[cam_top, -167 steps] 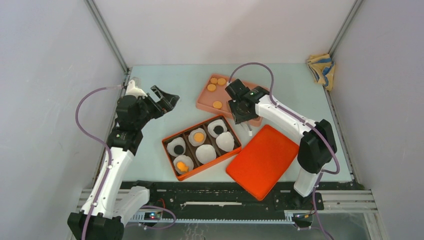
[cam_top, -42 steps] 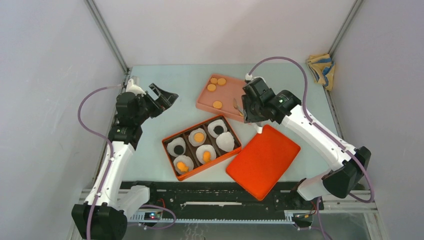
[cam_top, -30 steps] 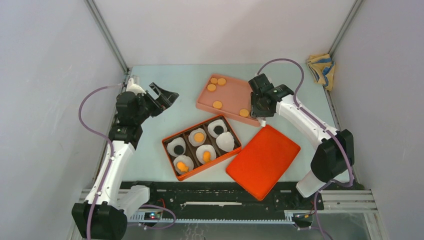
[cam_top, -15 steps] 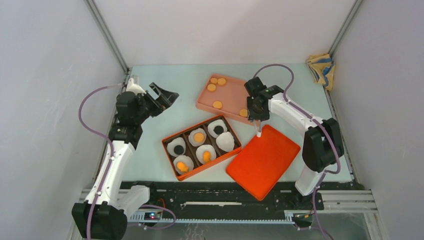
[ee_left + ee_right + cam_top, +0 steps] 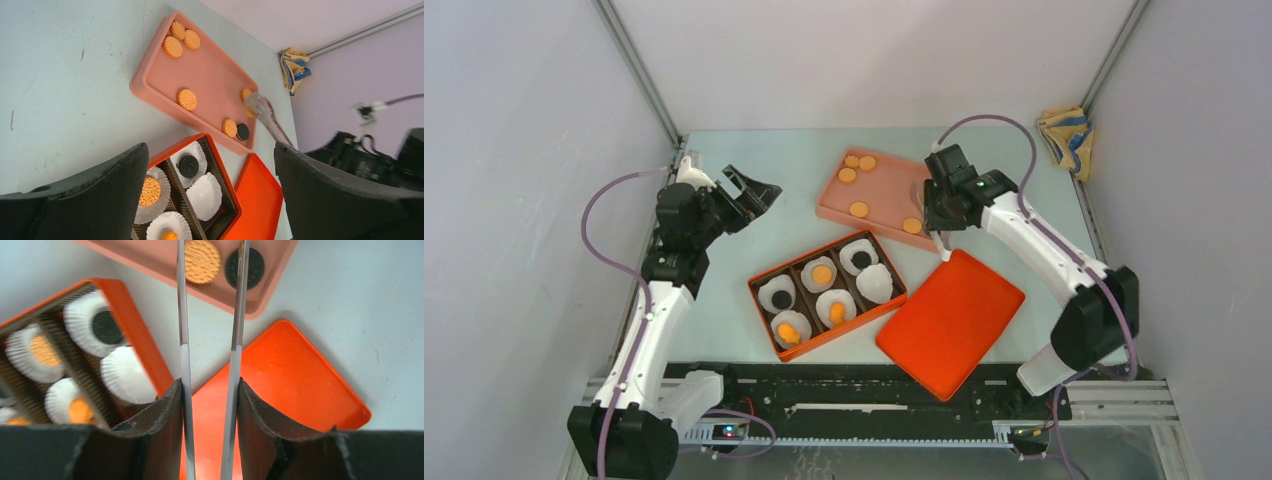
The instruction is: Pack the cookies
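Observation:
Several orange cookies (image 5: 859,209) and one black cookie (image 5: 244,267) lie on the pink tray (image 5: 884,185). The orange box (image 5: 757,285) holds six white paper cups. Three cups carry orange cookies (image 5: 822,272) and two carry black ones (image 5: 861,259). My right gripper (image 5: 210,390) is shut on thin metal tongs (image 5: 235,365), hovering over the tray's near right corner (image 5: 936,215). The tong arms stand apart with an orange cookie (image 5: 202,261) between them; their tips run out of view. My left gripper (image 5: 210,165) hangs open and empty at the left (image 5: 754,195).
The box's flat orange lid (image 5: 951,320) lies to the right of the box, under the right arm. A crumpled yellow and blue cloth (image 5: 1064,135) sits in the back right corner. Grey walls close in the table on three sides.
A cookie has been added to the box's front middle cup. In the last second the right gripper swung with the tongs near the tray's right corner and squeezed them slightly. The left arm stayed still.

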Controlling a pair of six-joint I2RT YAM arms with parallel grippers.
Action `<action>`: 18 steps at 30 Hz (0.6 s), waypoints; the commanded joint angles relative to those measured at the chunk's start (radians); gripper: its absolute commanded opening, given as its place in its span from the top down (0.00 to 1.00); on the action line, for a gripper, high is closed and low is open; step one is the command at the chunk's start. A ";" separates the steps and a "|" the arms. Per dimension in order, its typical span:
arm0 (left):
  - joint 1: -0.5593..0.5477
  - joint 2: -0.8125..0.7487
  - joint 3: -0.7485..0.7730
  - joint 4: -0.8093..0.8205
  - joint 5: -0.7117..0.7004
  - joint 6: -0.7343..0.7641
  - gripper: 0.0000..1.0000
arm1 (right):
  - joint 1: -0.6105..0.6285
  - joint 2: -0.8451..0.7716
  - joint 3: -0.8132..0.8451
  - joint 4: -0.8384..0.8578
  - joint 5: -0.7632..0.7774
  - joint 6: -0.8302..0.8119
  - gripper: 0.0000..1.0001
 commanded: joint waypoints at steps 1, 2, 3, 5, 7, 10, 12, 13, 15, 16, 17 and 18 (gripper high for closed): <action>0.008 -0.012 0.035 0.035 0.006 -0.014 0.00 | 0.058 -0.146 0.074 0.011 -0.032 -0.015 0.83; 0.008 -0.011 0.036 0.034 0.005 -0.015 0.00 | 0.068 -0.159 0.080 -0.006 -0.049 -0.015 0.83; 0.008 -0.009 0.036 0.034 0.005 -0.016 0.00 | 0.088 -0.171 0.081 -0.020 -0.065 -0.016 0.83; 0.009 -0.007 0.036 0.033 0.002 -0.016 0.00 | 0.123 -0.195 0.074 -0.046 -0.105 -0.016 0.83; 0.008 -0.003 0.035 0.032 0.001 -0.018 0.00 | 0.199 -0.217 0.055 -0.060 -0.131 -0.018 0.83; 0.009 0.004 0.037 0.035 0.014 -0.019 0.00 | 0.324 -0.230 0.018 -0.096 -0.139 -0.006 0.83; 0.009 0.003 0.035 0.034 0.022 -0.019 0.00 | 0.399 -0.232 -0.011 -0.128 -0.115 0.017 0.82; 0.008 0.000 0.035 0.034 0.023 -0.018 0.00 | 0.428 -0.232 -0.029 -0.139 -0.107 0.028 0.82; 0.010 -0.006 0.031 0.034 0.023 -0.017 0.00 | 0.474 -0.242 -0.070 -0.146 -0.090 0.056 0.82; 0.009 -0.009 0.030 0.034 0.022 -0.018 0.00 | 0.488 -0.247 -0.090 -0.145 -0.088 0.068 0.82; 0.009 -0.011 0.029 0.034 0.022 -0.018 0.00 | 0.499 -0.253 -0.106 -0.146 -0.080 0.080 0.82; 0.010 -0.012 0.031 0.034 0.025 -0.019 0.00 | 0.506 -0.259 -0.123 -0.146 -0.073 0.092 0.82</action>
